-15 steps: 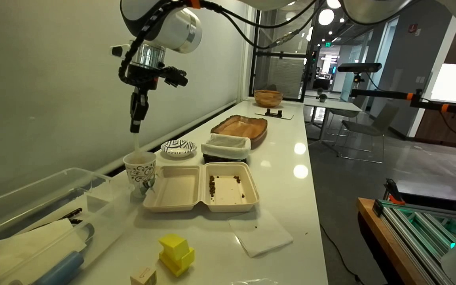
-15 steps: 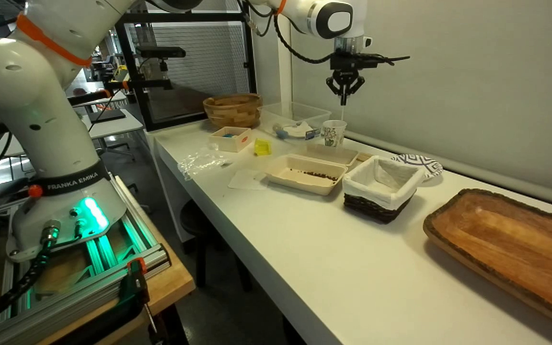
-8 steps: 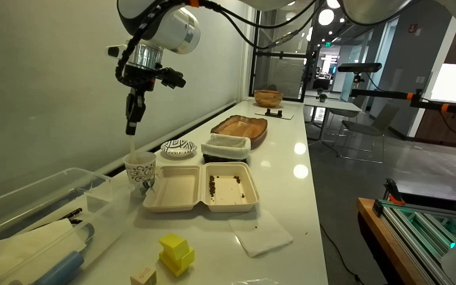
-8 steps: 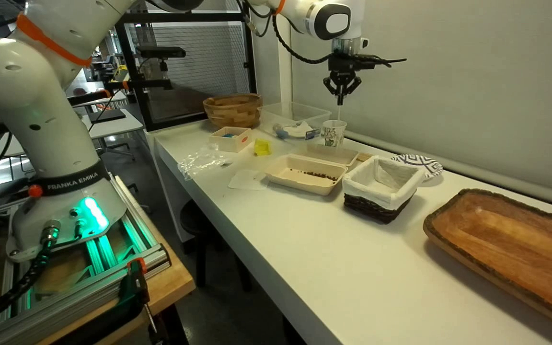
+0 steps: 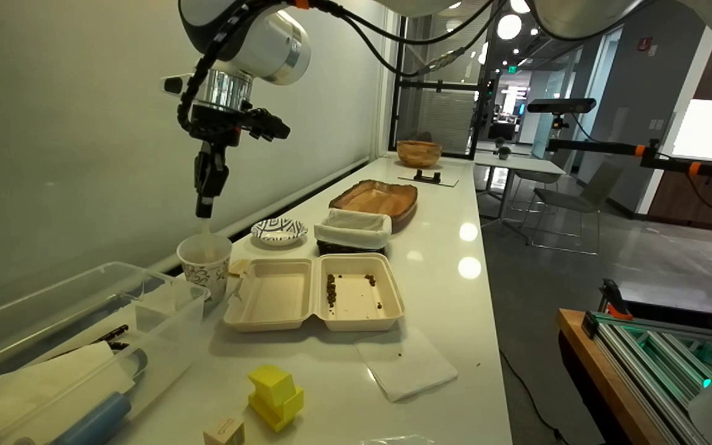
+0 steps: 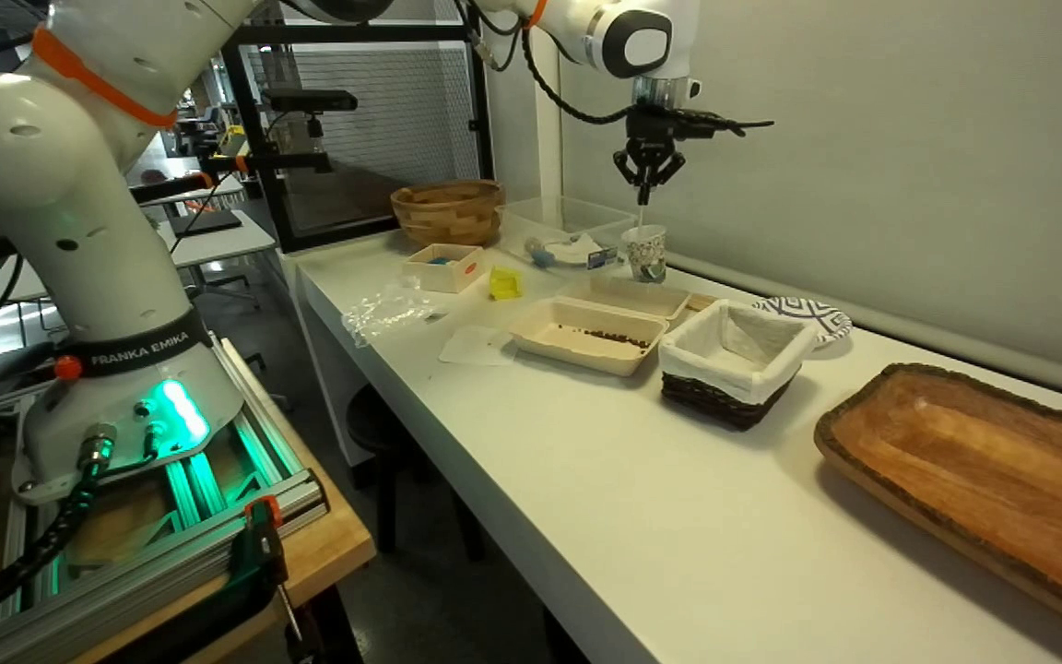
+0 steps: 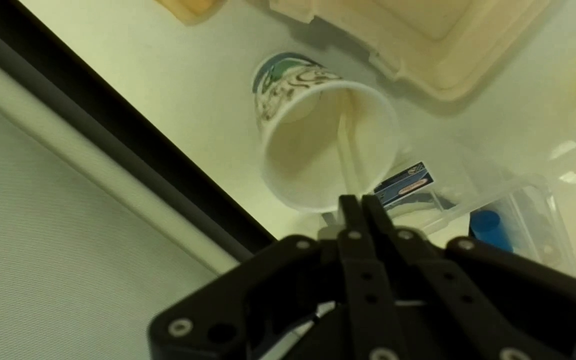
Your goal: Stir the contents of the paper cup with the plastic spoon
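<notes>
Your bench (image 6: 494, 443) spans both exterior views; on it you have the transparent bin (image 5: 164, 352); near that sits the beige clamshell box (image 5: 279, 293), lying open; your end effector (image 7: 359, 202) points down over the paper cup (image 5: 204, 272), which stands just beside bin and clamshell and appears to lean a little; the plastic spoon (image 7: 346, 145) is pinched tight in your end effector, its lower part slanting down inside the cup.
</notes>
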Tool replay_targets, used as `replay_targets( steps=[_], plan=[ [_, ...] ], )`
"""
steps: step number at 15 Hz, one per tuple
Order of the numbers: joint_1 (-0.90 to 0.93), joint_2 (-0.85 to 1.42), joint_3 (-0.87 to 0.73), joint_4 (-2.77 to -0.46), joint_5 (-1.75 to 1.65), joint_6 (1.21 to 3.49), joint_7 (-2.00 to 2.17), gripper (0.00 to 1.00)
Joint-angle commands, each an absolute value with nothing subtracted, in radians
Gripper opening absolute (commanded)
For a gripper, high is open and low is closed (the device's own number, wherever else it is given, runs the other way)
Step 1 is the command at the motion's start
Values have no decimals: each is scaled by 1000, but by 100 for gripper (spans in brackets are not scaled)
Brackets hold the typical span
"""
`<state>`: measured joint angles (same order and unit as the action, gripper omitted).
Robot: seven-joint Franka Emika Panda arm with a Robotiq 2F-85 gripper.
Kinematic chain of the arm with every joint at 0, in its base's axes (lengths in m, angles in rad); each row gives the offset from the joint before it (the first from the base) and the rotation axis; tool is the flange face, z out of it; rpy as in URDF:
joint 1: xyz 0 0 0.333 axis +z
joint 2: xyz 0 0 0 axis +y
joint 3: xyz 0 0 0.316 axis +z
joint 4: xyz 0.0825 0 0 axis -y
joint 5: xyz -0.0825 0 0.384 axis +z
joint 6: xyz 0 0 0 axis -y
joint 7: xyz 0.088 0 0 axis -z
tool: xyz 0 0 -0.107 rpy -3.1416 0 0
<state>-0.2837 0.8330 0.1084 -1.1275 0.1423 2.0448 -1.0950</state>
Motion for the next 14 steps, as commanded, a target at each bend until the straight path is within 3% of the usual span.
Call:
replay_targets(
  steps=[1, 14],
  plan=[
    [-284, 825, 101, -1134, 146, 1974, -1106, 1],
    [-278, 831, 73, -1134, 135, 2107, -1103, 1]
  ],
)
